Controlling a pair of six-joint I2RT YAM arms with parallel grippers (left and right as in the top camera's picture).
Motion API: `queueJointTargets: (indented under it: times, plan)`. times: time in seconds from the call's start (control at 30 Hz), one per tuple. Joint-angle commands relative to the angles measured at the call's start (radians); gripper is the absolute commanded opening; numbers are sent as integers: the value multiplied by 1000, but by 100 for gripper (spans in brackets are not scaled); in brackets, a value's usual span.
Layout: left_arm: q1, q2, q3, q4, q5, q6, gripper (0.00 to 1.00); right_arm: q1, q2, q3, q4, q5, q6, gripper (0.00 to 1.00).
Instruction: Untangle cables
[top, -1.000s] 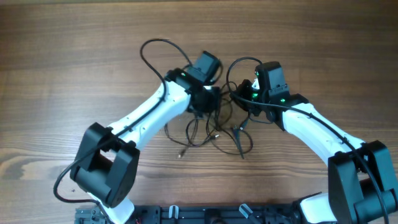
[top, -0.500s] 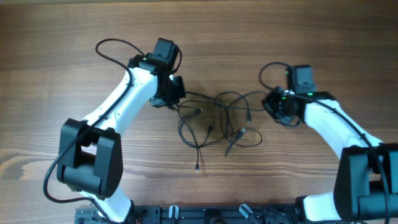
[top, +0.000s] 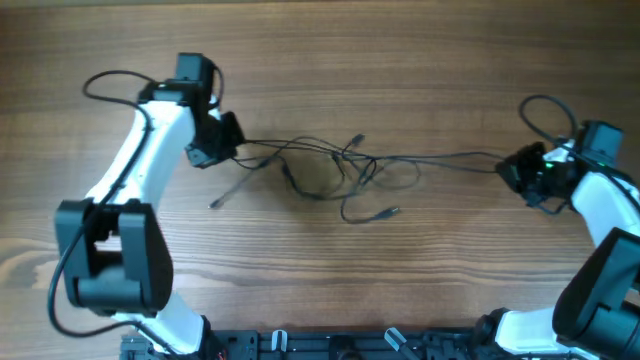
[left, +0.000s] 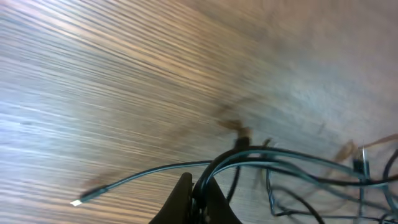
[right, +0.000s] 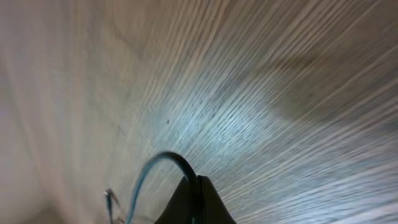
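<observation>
We hold the cables (top: 352, 158) at both ends. Our left gripper (top: 225, 143) and right gripper (top: 508, 168) each clench a strand, with the tangle lying on the table (top: 400, 290) between them.

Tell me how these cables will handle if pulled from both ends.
Probably floppy: the cables curl in loose loops in the middle, though some strands are stretched nearly straight between the left hand and the right hand. Likely very light, being so thin. Where strands cross, pulling may tighten them rather than free them.
</observation>
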Motion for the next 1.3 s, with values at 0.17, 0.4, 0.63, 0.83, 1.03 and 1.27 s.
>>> queueJointTargets:
  times: [0.17,0.4,0.63,0.83,1.03,1.27]
  plan:
    - [219,-247,4,-1,-51,3,4,-149,-222,10,18,31,-85,4]
    - [249,-335,4,16,182,4,4,-148,-352,46,22,-18,-134,4]
    - [99,-334,4,44,268,8,4,-89,-407,234,-45,-221,-224,4]
    - [-54,-325,4,58,239,8,5,97,-407,411,-157,-134,-349,4]
    - [-187,-284,4,60,196,8,5,309,-405,481,-225,115,-456,4]
    - [-288,-207,3,48,196,8,4,334,-411,500,138,-74,-264,4]
